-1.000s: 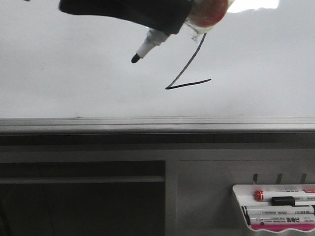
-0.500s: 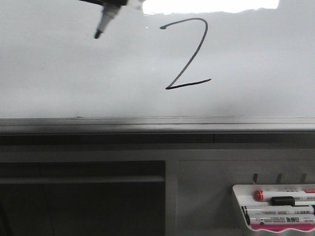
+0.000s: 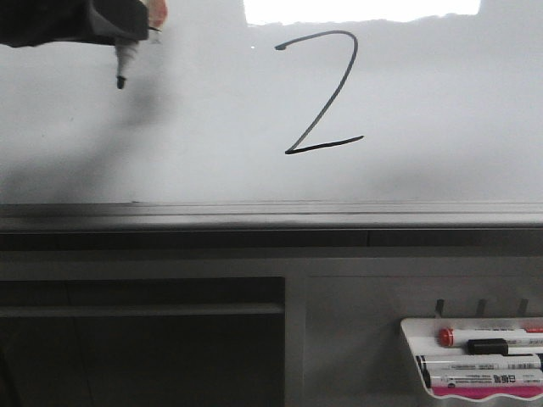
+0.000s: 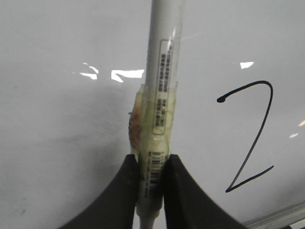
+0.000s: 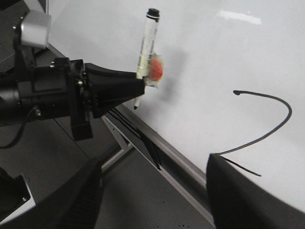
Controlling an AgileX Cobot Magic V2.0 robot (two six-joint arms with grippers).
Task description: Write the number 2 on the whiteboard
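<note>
A thin black number 2 (image 3: 327, 145) is drawn on the glossy pale whiteboard (image 3: 212, 127), right of centre. It also shows in the left wrist view as number 2 (image 4: 250, 179) and in the right wrist view as number 2 (image 5: 264, 95). My left gripper (image 3: 127, 30) is at the board's upper left, well left of the digit, shut on a white marker (image 3: 123, 64) with its black tip pointing down. The left gripper (image 4: 152, 162) clamps the taped marker (image 4: 162, 71) barrel. My right gripper (image 5: 155, 162) stands open and holds nothing, below the board's ledge; it is out of the front view.
A grey metal ledge (image 3: 271, 216) runs along the whiteboard's lower edge. Below it at the right hangs a small white marker tray (image 3: 407, 326) with several markers. A dark recess (image 3: 136, 348) lies under the ledge at the left.
My left gripper with the marker has moved up and then left, away from the digit. The top curve of the 2, hidden a second ago, now shows in full.
</note>
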